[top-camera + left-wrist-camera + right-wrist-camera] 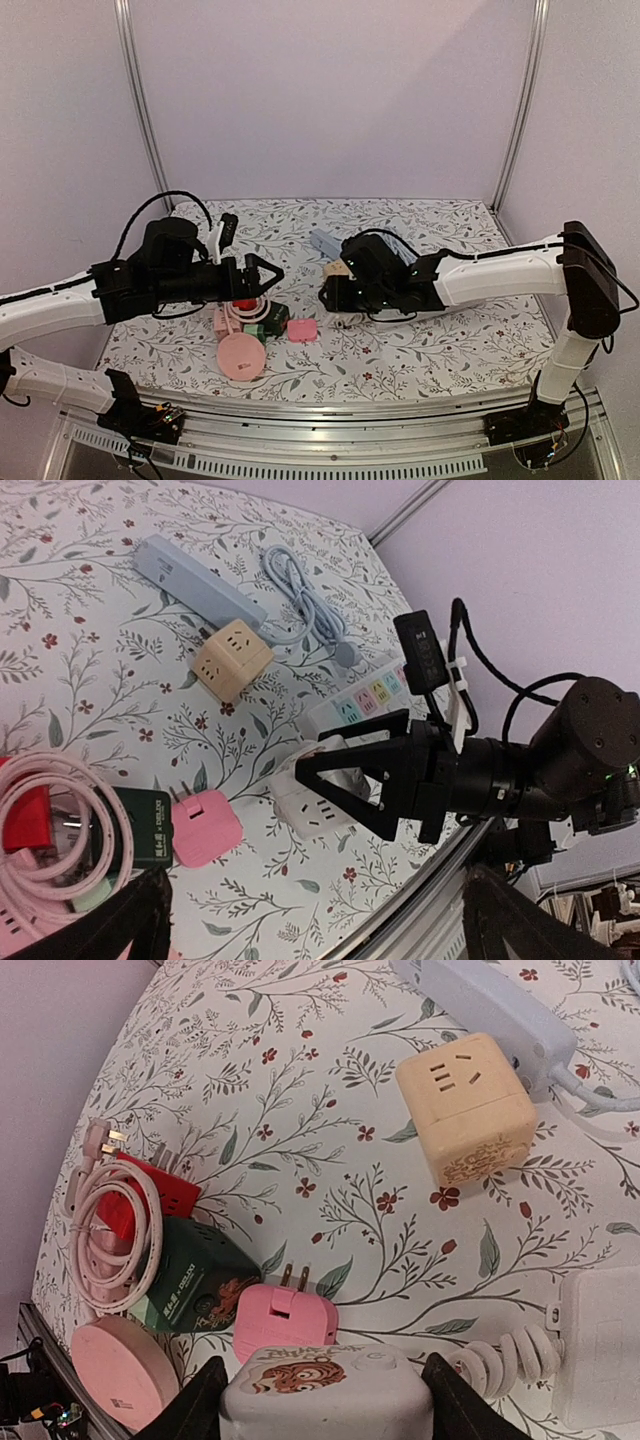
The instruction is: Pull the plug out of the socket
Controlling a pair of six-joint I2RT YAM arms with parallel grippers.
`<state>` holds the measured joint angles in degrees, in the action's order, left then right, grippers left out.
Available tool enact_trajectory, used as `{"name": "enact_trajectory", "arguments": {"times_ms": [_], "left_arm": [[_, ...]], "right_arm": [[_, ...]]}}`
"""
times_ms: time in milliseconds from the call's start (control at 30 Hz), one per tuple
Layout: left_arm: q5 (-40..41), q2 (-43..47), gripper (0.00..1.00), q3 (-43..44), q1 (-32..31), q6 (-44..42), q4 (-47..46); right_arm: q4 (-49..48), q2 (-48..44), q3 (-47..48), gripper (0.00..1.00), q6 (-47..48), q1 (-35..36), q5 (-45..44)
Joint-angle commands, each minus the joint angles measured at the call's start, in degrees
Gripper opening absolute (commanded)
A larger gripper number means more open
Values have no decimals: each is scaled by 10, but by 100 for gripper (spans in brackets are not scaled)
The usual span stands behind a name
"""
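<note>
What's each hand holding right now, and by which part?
The right hand grips the white cube socket across two opposite sides. The left hand is open, holding nothing.

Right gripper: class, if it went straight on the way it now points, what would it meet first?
Probably the pink cube-shaped plug adapter, lying just ahead of the white tiger-sticker socket cube that the right gripper holds; how close they are is unclear.

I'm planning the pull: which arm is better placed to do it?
Right, probably: the right gripper grips the white cube. The left gripper is open, holds nothing, and is off to the side.
</note>
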<state>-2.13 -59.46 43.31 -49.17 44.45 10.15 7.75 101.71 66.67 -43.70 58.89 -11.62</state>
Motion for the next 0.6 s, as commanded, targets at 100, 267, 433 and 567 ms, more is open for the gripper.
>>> {"name": "enact_trajectory", "arguments": {"times_ms": [100,267,433,567], "left_arm": [[20,-39,100,10,-21,-6,-15],[20,-62,100,28,-24,-7,-15],[20,-79,100,37,-38,12,-19],[44,-119,100,41,-57,65,-39]], "right_arm": [[-10,21,39,74,1,4,8],[-8,-14,31,92,33,4,2],[1,-74,-12,99,49,-9,-38],[3,-125,-63,99,41,-36,-50]]}}
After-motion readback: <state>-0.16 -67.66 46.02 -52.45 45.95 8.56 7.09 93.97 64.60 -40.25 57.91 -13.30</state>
